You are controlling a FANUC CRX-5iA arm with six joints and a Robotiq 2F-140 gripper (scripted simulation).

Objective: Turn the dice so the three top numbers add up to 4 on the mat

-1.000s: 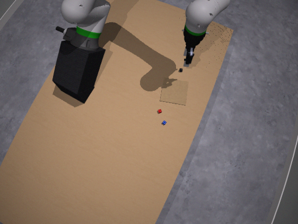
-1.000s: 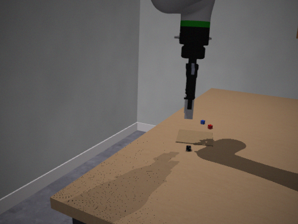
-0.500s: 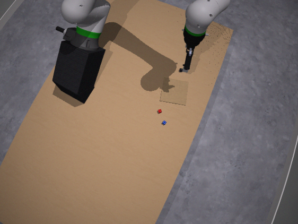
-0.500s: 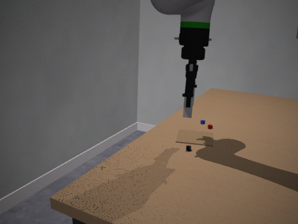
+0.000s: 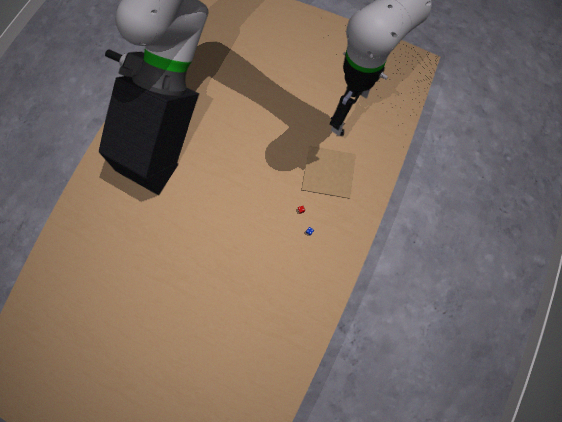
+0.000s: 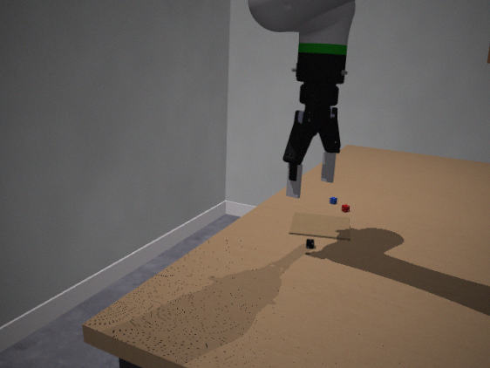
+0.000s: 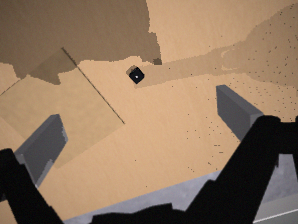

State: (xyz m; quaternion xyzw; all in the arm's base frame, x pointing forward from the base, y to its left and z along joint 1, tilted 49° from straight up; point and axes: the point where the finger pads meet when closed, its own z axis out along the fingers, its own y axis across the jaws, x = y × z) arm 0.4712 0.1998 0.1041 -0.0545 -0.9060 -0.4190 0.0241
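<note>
The tan square mat (image 5: 327, 175) (image 6: 320, 223) (image 7: 87, 107) lies flat. A black die (image 6: 309, 243) (image 7: 136, 76) lies on the table just off the mat's edge; the face toward the wrist camera seems to show a single pip. In the top view it is at least partly behind the fingertips. A red die (image 5: 301, 209) (image 6: 345, 208) and a blue die (image 5: 310, 231) (image 6: 333, 201) lie off the mat's opposite side; the blue one shows several pips, the red one's top is too small to read. My gripper (image 5: 337, 131) (image 6: 310, 188) (image 7: 139, 113) is wide open and empty, above the table.
The wooden table (image 5: 200, 280) (image 6: 414, 323) has a long edge near the mat, on its right in the top view. A black block-shaped base (image 5: 145, 130) stands at the left there. The arm's shadow crosses a corner of the mat.
</note>
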